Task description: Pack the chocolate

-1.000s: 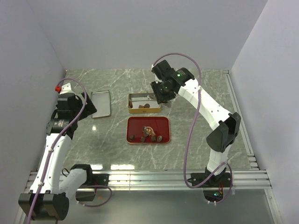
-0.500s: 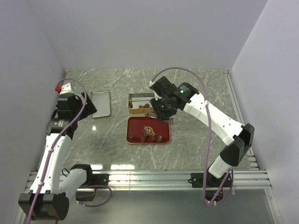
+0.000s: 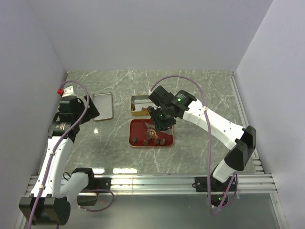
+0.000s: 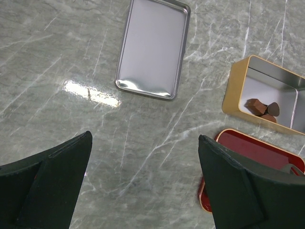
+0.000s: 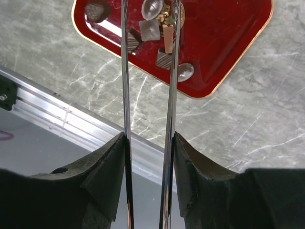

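With the right gripper (image 5: 148, 155) clamped on the tongs (image 5: 125, 95), straddle 1 chocolate (image 5: 150, 31) squarely, tips low on the red tray (image 5: 228, 28) — left gripper (image 4: 144, 143) gapes wide.

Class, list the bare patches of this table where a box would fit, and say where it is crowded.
Free: the far right corner of the table; the strip between the lid and the tin. Crowded: the red tray, with chocolates and the right gripper holding tongs above.
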